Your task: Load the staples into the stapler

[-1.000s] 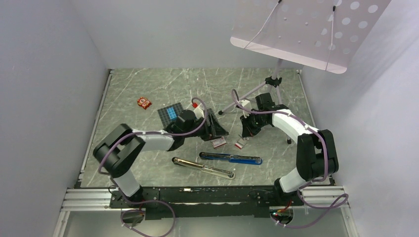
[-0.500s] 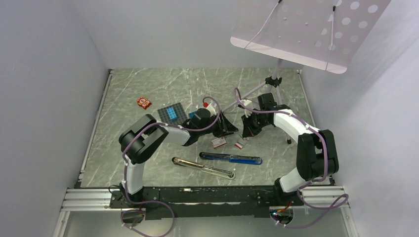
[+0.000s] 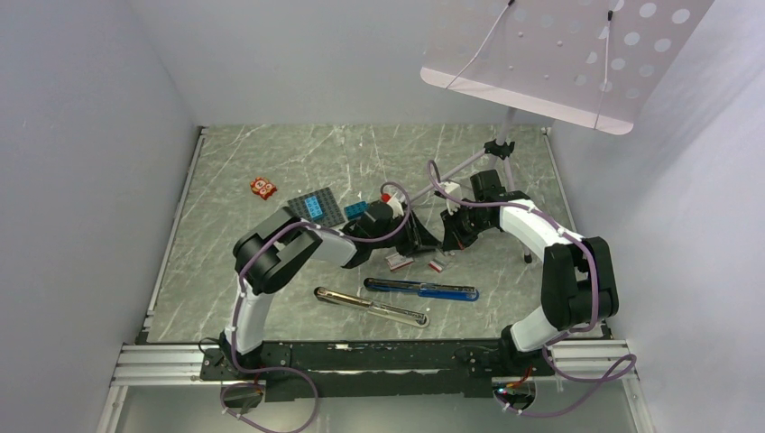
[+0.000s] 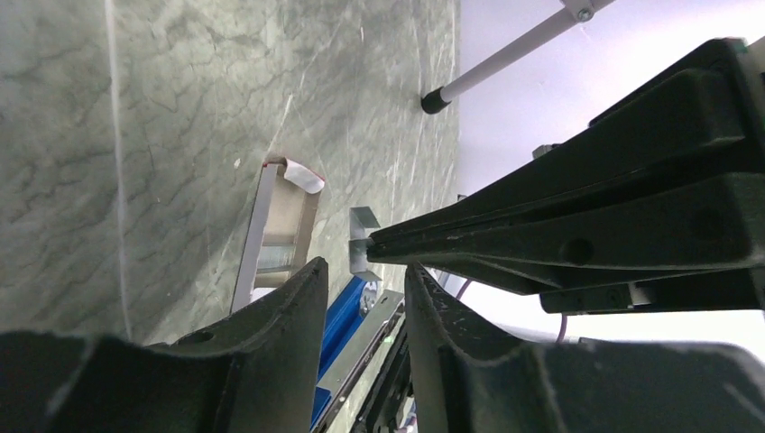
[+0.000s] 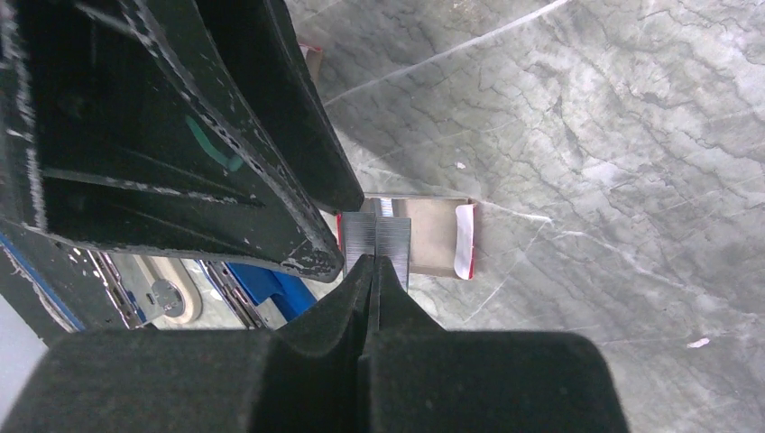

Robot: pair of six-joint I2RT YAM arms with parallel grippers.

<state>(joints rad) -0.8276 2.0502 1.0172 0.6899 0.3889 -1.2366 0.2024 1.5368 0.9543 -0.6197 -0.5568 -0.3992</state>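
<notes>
Right end effector (image 5: 373, 261) pinches one staple strip (image 5: 377, 234).

L arm (image 3: 317, 244) & R arm (image 3: 532, 225) reach inward, tips near-touching; L jaws part-open, R jaws pinched.

Silver staple strip (image 5: 377, 236) pinched in closed right gripper (image 5: 373, 262) tips, by open greyish cardboard tray with red-white end (image 5: 439, 236). White red-printed box (image 3: 396, 261) lies beside tray. Long blue-black stapler (image 3: 421, 290) lies flat, nearer front.
</notes>
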